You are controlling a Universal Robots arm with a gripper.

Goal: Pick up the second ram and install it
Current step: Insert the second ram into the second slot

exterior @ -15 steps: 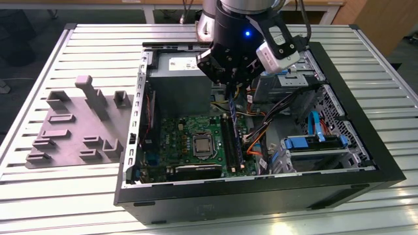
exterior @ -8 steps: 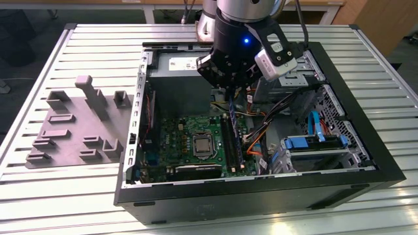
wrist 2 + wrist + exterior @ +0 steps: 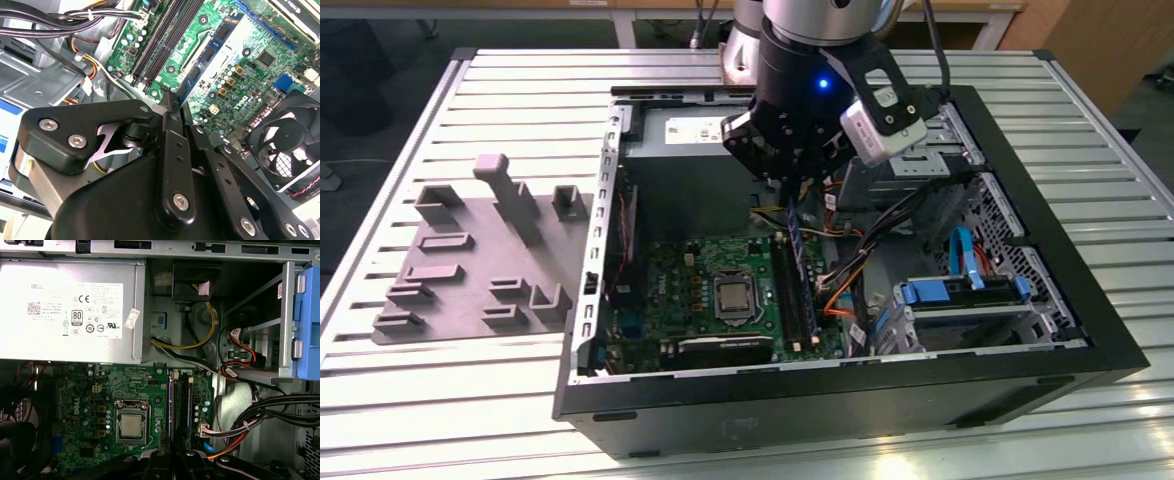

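Observation:
My gripper (image 3: 790, 193) hangs inside the open black computer case (image 3: 1067, 340), above the far end of the long black memory slots (image 3: 795, 300) of the green motherboard (image 3: 694, 265). Its fingers are drawn together on the second ram (image 3: 798, 228), a thin blue-green stick seen edge-on that juts out below the fingertips, in line with the slots. In the second wrist view the gripper (image 3: 169, 95) points down at the slots (image 3: 160, 40), well above them. The first wrist view has the fingers (image 3: 160, 460) over the same slots (image 3: 180, 400).
A grey moulded fixture (image 3: 480, 250) lies on the slatted table, at the exterior view's left. Inside the case are the processor socket (image 3: 132, 425), a silver power supply (image 3: 70, 310), bundled cables (image 3: 861, 275), a blue drive caddy (image 3: 961, 292) and a black fan (image 3: 290, 150).

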